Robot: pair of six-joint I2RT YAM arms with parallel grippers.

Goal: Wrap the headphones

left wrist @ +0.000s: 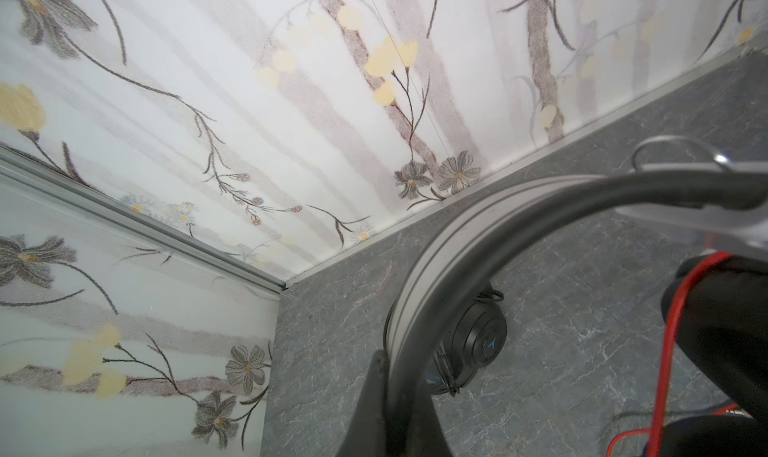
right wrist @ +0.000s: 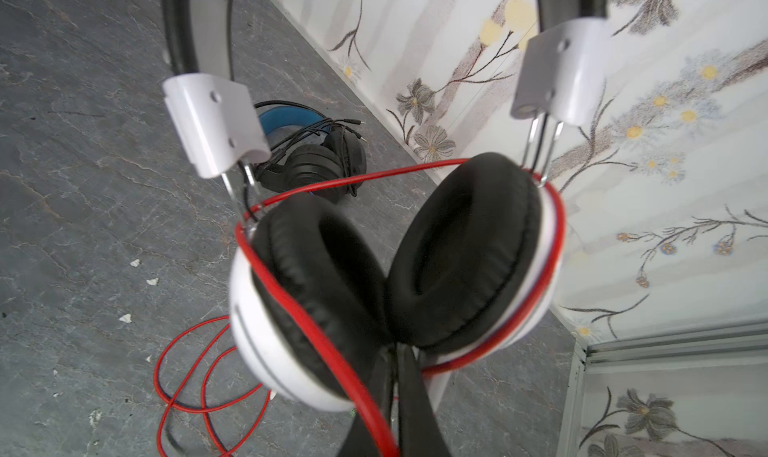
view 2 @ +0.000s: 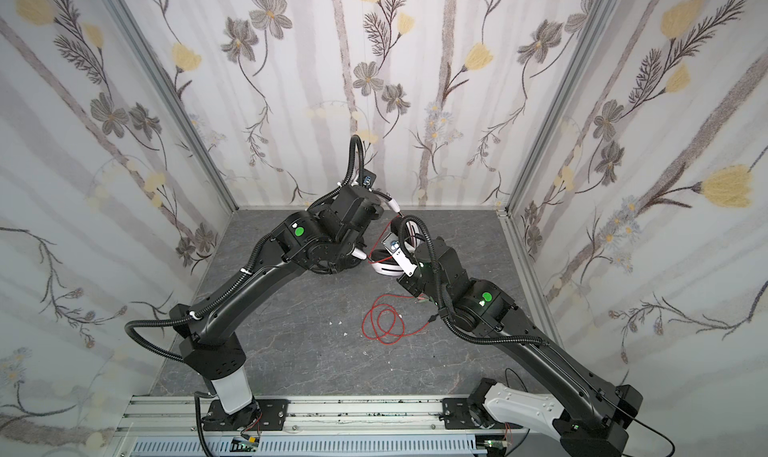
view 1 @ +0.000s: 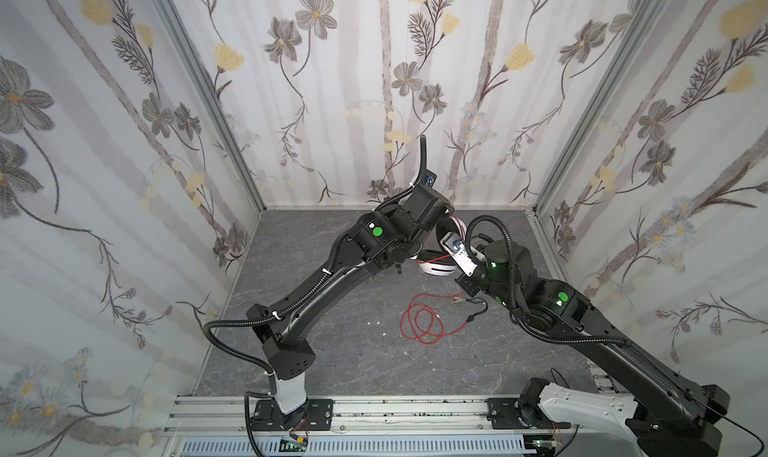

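White headphones (right wrist: 266,351) are hanging above the desk's (view 1: 332,351) far middle. My left pincer (left wrist: 388,376) is pinching their headband (left wrist: 457,243), and my right pincer (right wrist: 399,372) is pinching the red cable (right wrist: 291,305) below the earpads (right wrist: 457,247). The cable's slack is looping on the desk nearer. Black headphones (left wrist: 478,342) are lying farther back.

The white headphones (right wrist: 266,351) are showing smooth, shiny plastic cups, and their black earpads (right wrist: 457,259) are looking soft and wrinkly like leather. The red cable (right wrist: 560,234) is looking smooth, and the gray table (right wrist: 83,185) is looking matt like stone.
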